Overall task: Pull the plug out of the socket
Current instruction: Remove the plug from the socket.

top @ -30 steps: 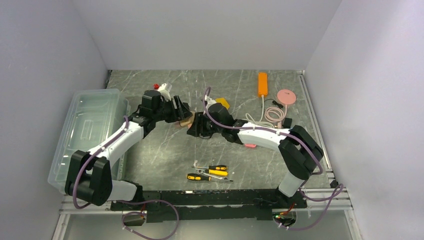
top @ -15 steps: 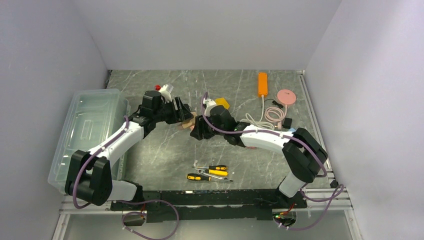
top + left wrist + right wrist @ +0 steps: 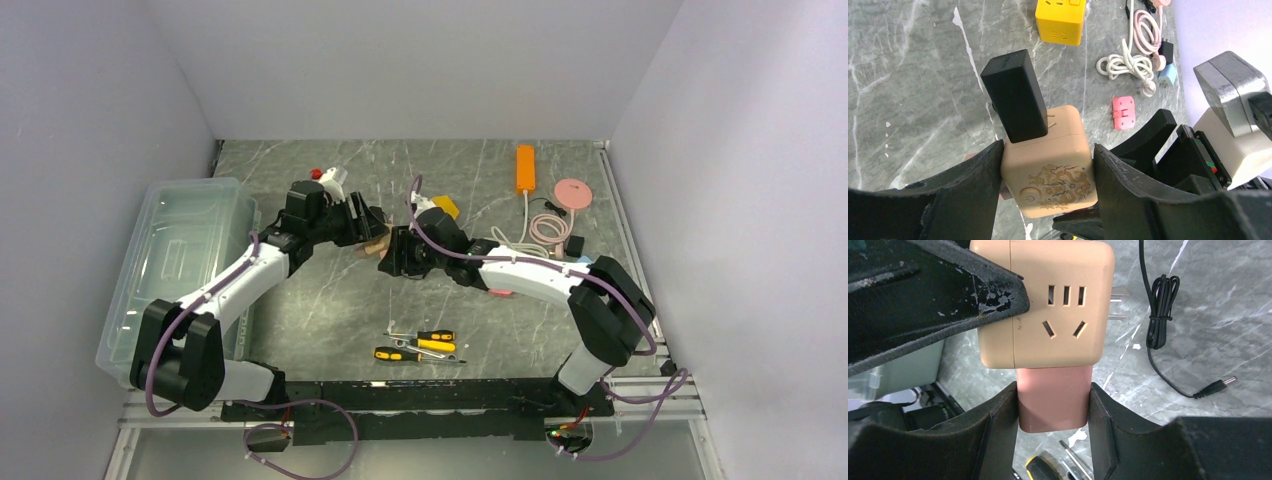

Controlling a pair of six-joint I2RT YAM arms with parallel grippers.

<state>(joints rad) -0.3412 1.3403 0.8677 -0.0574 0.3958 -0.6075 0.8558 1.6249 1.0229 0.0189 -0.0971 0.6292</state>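
Gripping the socket (image 3: 1050, 160) on its 9 and 3 o'clock sides in the left wrist view, the left jaws are clenched hard against the beige cube, which fills the gap between them. A black block (image 3: 1015, 97) stands up from its 12 o'clock face, with empty slots (image 3: 1050, 120) showing just beside it. In the right wrist view the pink plug (image 3: 1054, 397) sits at 6 o'clock of the socket (image 3: 1048, 305), its top end touching the cube's lower face, and the right jaws are clenched on the plug's two sides. From above, the socket (image 3: 374, 243) lies between the two arms near the middle of the counter (image 3: 320, 300). A yellow cube (image 3: 1060, 17) lies at 12 o'clock and a coiled white cable (image 3: 1125, 65) at 2 o'clock, well apart.
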